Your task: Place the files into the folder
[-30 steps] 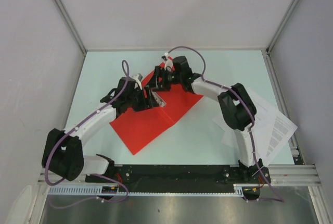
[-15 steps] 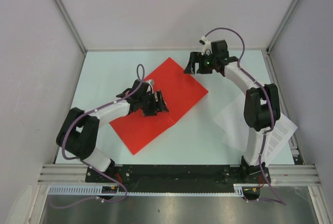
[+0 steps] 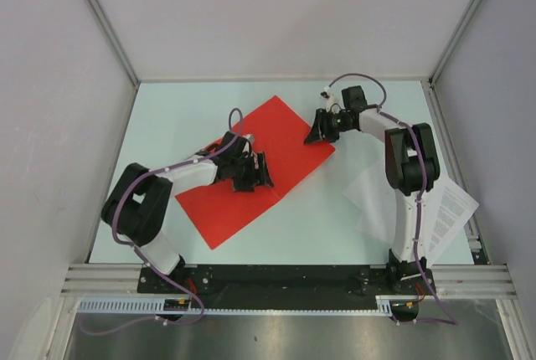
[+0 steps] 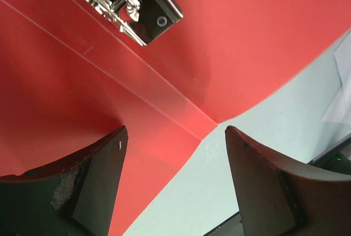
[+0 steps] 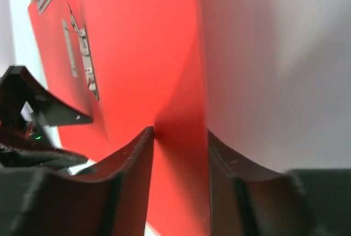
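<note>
- Currently left gripper (image 3: 252, 181) wide open over the opened folder (image 3: 219, 213), holding nothing.
- right gripper (image 3: 317, 135) half-open astride folder's far right edge; grip unclear.
- files (image 3: 450, 208) lie near right.

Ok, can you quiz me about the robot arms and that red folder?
1. True or false: the white printed paper sheets lie inside the flat red plastic folder.
2. The left gripper is: A open above the folder; B shut on paper; C out of sight.
3. What shiny thing is fixed inside the open folder?
Key: 1 false; 2 A; 3 a silver metal clip.
</note>
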Controlling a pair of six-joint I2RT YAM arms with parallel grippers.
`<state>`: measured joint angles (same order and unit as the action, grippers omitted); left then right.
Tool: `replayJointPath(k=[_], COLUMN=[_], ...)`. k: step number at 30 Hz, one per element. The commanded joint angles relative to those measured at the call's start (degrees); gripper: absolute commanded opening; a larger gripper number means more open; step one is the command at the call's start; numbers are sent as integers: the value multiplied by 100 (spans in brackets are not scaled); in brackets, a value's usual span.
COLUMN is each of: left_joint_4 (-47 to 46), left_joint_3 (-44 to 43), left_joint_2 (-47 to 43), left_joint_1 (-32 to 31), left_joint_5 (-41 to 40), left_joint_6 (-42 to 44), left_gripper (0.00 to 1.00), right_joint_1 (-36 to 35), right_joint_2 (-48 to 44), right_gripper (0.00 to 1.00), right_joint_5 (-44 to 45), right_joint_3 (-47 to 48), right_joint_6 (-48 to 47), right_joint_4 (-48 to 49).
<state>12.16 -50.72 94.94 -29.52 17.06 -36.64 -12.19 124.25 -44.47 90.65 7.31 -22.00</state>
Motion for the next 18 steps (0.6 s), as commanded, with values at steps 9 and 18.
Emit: replayJointPath(k=[9,18], left_joint_4=[717,629], left_joint_3=[-518,-553], left_joint_2=[-976,-1197], left_joint_1=[-28,-28], left_joint_5=[-695,-335], left_joint_6=[570,658], left_gripper=[79,80], right_joint_1=[-134,-1040], right_joint_2=[-1858,-2466], right_gripper=[0,15], right_joint_5=[850,1739], right_joint_3=[-2680,-3511], right_joint_6=[2668,3364], right_joint_4=[2146,2754])
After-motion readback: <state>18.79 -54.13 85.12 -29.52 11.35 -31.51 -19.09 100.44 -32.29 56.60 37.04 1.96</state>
